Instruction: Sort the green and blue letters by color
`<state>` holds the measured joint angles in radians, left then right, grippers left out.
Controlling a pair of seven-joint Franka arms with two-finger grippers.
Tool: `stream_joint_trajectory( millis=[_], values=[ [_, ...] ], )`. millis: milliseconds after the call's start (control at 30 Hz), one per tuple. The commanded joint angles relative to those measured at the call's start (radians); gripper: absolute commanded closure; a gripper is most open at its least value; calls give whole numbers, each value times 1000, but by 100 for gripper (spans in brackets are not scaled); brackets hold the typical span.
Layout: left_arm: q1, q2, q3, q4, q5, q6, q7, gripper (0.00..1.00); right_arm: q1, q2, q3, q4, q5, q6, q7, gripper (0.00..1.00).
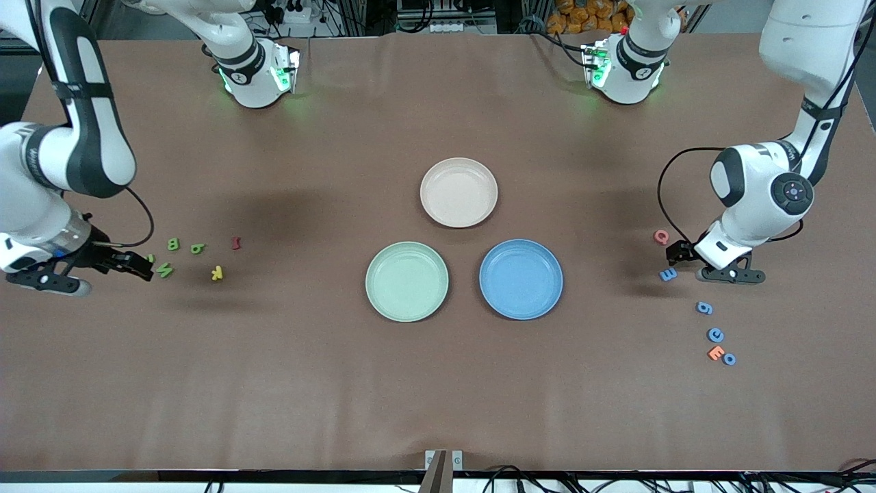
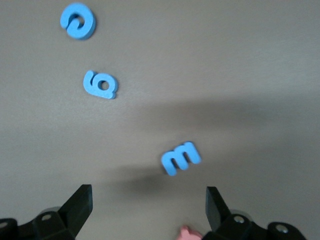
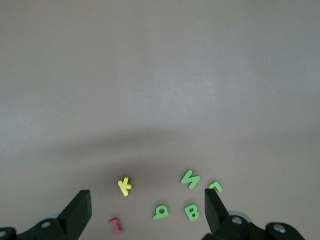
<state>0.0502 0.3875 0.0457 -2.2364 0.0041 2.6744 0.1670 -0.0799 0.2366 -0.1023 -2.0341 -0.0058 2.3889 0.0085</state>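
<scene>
Four green letters (image 1: 174, 244) grouped near the right arm's end of the table: a B, a piece like a 9 or b (image 1: 197, 248) beside it, an N (image 1: 164, 270) nearer to the front camera, and one more green piece (image 1: 150, 259) half hidden at the tip of the right gripper. Among them a red I (image 1: 236, 242) and a yellow K (image 1: 217, 273), both toward the plates.

Four blue letters (image 1: 668, 274) strung out near the left arm's end: an E or M shape closest to the left gripper, then a 9-like piece (image 1: 704, 307), a C (image 1: 715, 335) and an O (image 1: 729, 359), each one nearer to the front camera than the last. Touching or just beside the O, an orange E (image 1: 715, 353). Farther from the camera than the first blue piece, a pink Q (image 1: 661, 237).

In the middle of the table, three empty plates: a green plate (image 1: 373, 281) and a blue plate (image 1: 554, 281) side by side, a beige plate (image 1: 431, 174) farther from the camera, between them.

Right gripper (image 1: 140, 267) low over the table at the edge of the green group, fingers (image 3: 80, 207) spread wide, nothing grasped. Left gripper (image 1: 674, 253) low over the table, between the pink Q and the first blue piece, fingers (image 2: 82, 200) also released and wide, nothing between them.
</scene>
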Motion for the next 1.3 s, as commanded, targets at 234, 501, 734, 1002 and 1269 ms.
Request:
stream_joint_trajectory(
  millis=[234,501,734,1002,1269],
  values=[
    [-30,62,-6,40,17,9,-204,0,-43,128,9,-92,18,265,5,0],
    [-52,79,-6,50,20,10,-257,0,-52,182,9,-150,18,411,5,0],
    [-61,93,-9,64,22,9,-302,0,-69,182,10,-172,18,420,5,0],
    [-67,119,-10,84,22,9,-319,0,-96,185,13,-190,17,427,4,0],
    [-64,119,-10,93,22,7,-308,52,-123,190,41,-207,17,424,-4,0]
  ],
)
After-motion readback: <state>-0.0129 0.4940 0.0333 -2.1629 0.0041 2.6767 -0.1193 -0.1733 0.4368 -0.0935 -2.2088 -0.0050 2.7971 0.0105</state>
